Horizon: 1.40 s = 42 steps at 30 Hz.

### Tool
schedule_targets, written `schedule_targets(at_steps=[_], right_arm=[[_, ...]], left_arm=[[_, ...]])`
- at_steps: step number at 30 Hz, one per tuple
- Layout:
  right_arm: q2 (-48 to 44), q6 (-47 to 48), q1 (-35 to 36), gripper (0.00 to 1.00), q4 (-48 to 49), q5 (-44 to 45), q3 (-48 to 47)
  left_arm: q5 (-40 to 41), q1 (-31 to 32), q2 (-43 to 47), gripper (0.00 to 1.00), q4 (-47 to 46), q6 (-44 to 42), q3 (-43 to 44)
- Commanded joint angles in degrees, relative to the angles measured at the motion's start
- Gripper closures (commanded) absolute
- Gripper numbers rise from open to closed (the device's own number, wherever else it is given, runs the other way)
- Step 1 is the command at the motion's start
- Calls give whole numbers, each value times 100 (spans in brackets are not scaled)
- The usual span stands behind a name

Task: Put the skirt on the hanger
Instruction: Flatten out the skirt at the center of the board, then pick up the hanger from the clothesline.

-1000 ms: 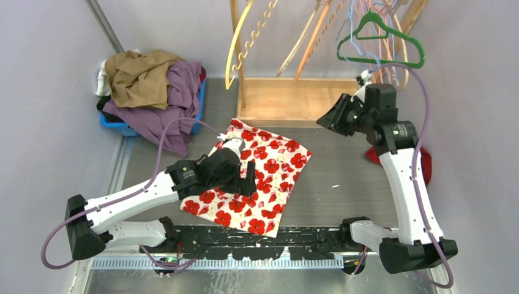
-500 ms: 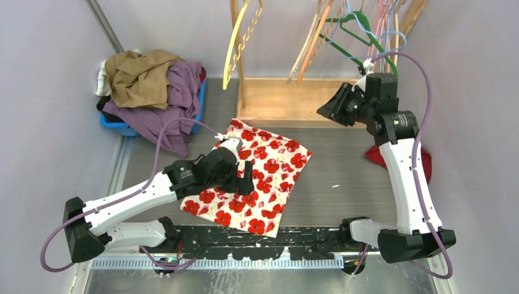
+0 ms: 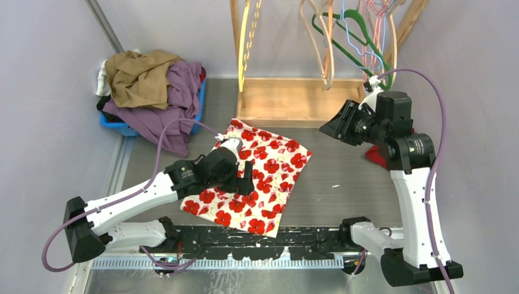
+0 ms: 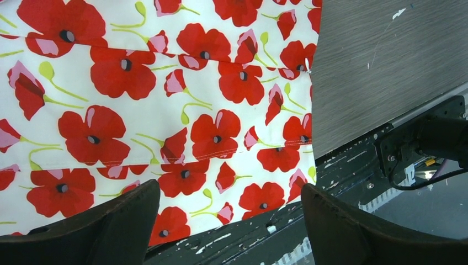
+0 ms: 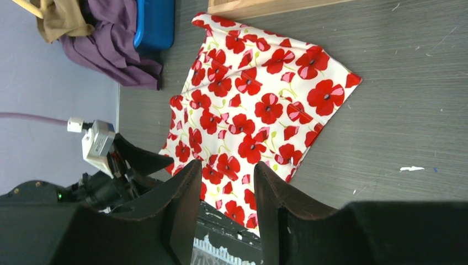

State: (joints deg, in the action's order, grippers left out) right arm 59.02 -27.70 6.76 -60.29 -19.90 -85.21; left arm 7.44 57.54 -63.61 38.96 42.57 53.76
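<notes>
1. Lying flat on the grey tabletop (image 3: 349, 184), the poppy-print skirt (image 3: 269, 165) has not shifted in the last second. It sits between the two arms, its far corner just beside the base of the rack, and it is on no hanger yet.
2. At the far edge, the wooden rack (image 3: 287, 101) carries all the hangers. A second ago they were splayed out and swinging; now they hang closer to vertical.
3. Far left, the blue basket (image 3: 119, 125) of heaped clothes is unchanged.
4. A second ago the green hanger (image 3: 343, 49) was swung out to the right, with the right arm close beneath it. It now hangs back among the others on the rack.
5. The right end effector (image 5: 226, 204) has risen slightly and hangs above the tabletop to the right of the skirt. Its fingers are a narrow gap apart with nothing between them.
6. The left end effector (image 4: 229, 221) still hovers over the near part of the skirt, fingers wide, gripping nothing.
7. My reading is that the grab for a hanger came away empty. A hanger still has to be fetched before the skirt can go on it.
</notes>
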Motion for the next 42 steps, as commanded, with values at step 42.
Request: schedule_targets(at_steps=[42], right_arm=[[2258,1359,-107,45,1383,2169,-4163]], left_arm=[[-327,-732,271,4,514,-653,358]])
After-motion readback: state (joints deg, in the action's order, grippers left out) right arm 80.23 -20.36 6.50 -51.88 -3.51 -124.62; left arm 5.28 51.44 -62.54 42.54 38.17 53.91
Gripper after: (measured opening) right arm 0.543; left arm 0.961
